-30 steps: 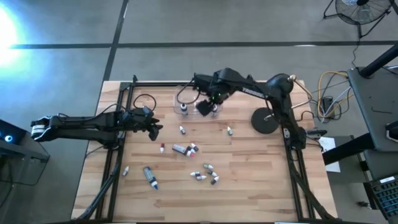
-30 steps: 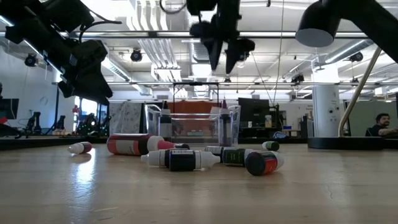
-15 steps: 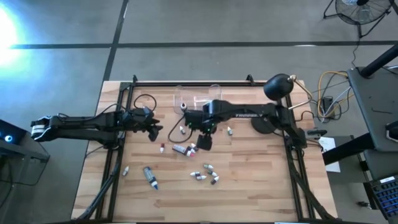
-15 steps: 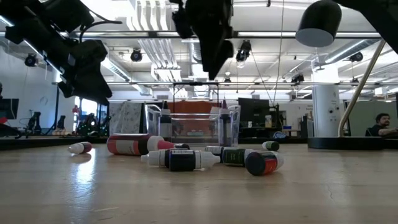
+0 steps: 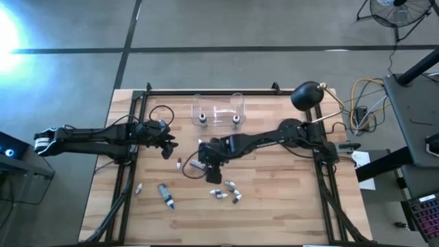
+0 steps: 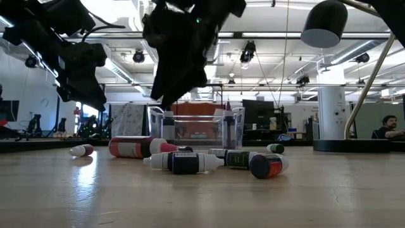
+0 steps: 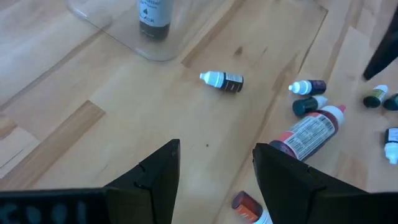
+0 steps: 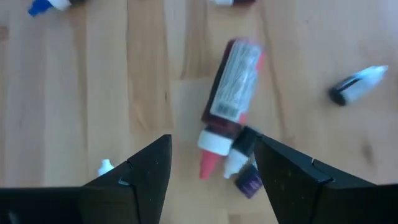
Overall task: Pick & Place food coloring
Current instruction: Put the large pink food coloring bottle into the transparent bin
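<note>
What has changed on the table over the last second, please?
The right pincer swung from above the clear box out to the middle of the table, now open above the red-capped tube; it holds nothing. The left pincer, the box and the scattered bottles stayed put.

The right arm is reaching across from three o'clock toward the table's middle, its right claw (image 5: 211, 163) hanging low with its fingers (image 8: 144, 180) standing apart. The left arm is stretching in from nine o'clock, its left claw (image 5: 167, 145) hovering, fingers (image 7: 155, 180) spread, gripping nothing.
</note>
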Controlling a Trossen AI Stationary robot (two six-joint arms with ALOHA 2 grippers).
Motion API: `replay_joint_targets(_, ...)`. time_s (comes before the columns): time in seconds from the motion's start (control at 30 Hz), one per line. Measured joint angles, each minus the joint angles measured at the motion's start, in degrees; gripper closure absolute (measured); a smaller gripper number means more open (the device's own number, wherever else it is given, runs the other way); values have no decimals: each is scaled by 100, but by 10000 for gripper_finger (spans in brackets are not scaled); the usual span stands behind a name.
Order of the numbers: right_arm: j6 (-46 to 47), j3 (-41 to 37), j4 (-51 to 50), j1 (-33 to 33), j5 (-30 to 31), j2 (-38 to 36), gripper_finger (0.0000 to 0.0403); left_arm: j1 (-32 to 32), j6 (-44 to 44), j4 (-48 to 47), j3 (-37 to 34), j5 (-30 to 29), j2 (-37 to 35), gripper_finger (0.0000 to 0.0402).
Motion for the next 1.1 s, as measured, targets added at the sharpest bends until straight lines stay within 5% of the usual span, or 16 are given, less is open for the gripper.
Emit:
replay_joint_targets(0.4, 663, -1156, 1602, 281, 950, 2, 184, -22, 5, 0, 0, 140, 2, 225)
replay_joint_targets(1.1, 830, -768, 1512, 303, 1028, 603, 185, -22, 4, 10, 0, 145, 4, 225)
